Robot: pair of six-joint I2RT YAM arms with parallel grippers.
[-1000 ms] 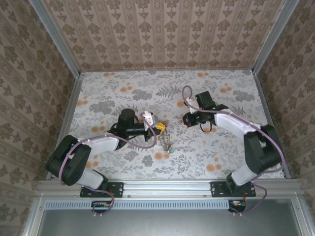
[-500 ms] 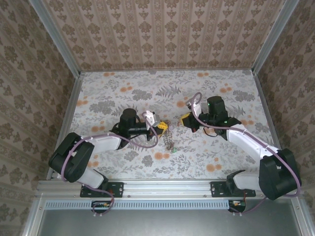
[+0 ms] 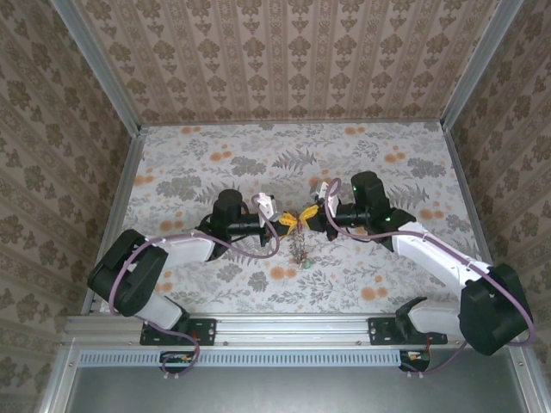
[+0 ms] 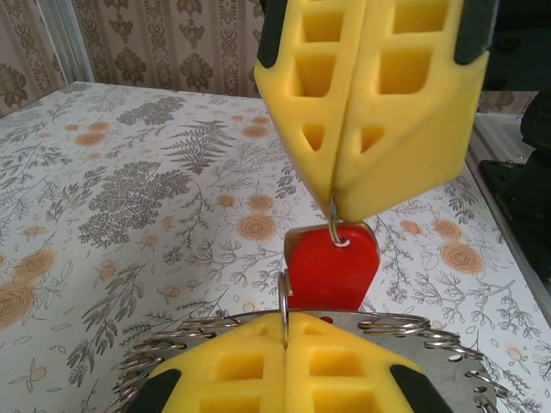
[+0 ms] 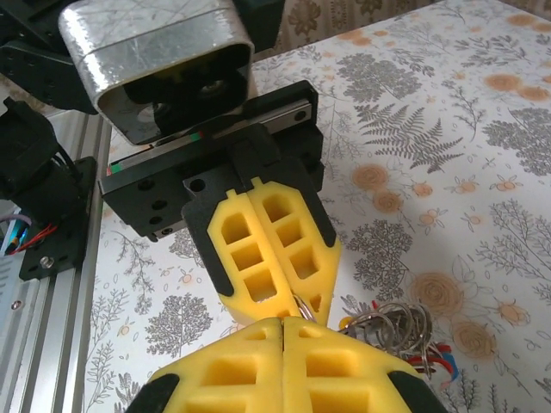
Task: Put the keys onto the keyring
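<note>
Here, keyring [image 4: 405, 325] clamped in left pincer [image 4: 284, 327], keys [image 3: 299, 249] beneath

The left gripper [image 3: 291, 220] and right gripper [image 3: 306, 215] meet tip to tip mid-table, each barring the other's way. The keyring [image 3: 298, 237] and keys [image 3: 300, 256] dangle just at their 6 o'clock. Toward 12 o'clock the table [image 3: 258, 146] lies open up to the wall [image 3: 284, 60].

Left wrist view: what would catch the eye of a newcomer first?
The two yellow claws meet tip to tip: the left claw, at the bottom edge, is shut on a thin silvery metal ring, and the right claw stands at the top. Between them hangs a red plastic-headed key, held by its small loop in the right claw.
</note>
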